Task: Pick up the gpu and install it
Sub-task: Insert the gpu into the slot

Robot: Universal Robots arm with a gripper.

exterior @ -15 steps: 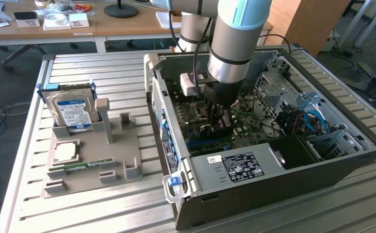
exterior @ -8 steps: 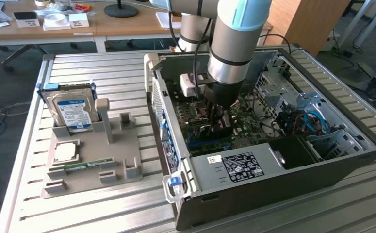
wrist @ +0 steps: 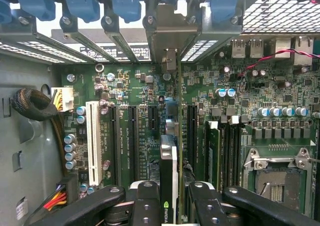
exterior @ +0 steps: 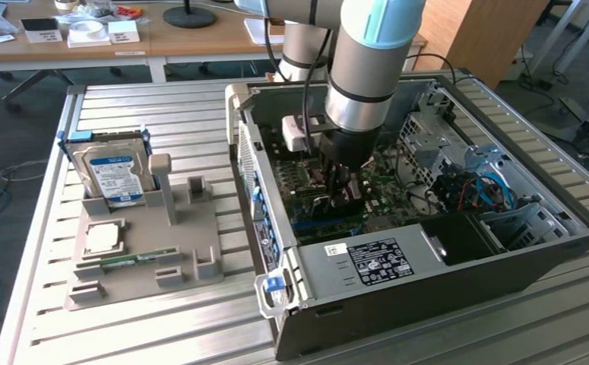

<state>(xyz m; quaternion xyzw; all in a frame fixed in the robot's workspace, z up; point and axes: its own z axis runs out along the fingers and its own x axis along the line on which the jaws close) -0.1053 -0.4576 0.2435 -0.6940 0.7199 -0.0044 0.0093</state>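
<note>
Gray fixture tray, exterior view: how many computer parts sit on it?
3: a hard drive upright at the far end, a CPU flat before it, a memory stick nearest the camera. Another drive may hide behind.

Exterior view: high, angled down on open computer case (exterior: 396,251). Wrist view: close above motherboard (wrist: 150,111); both share it.

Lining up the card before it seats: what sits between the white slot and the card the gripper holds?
In the wrist view, dark empty slots on bare green board lie between the white slot and the card held by the gripper.
</note>
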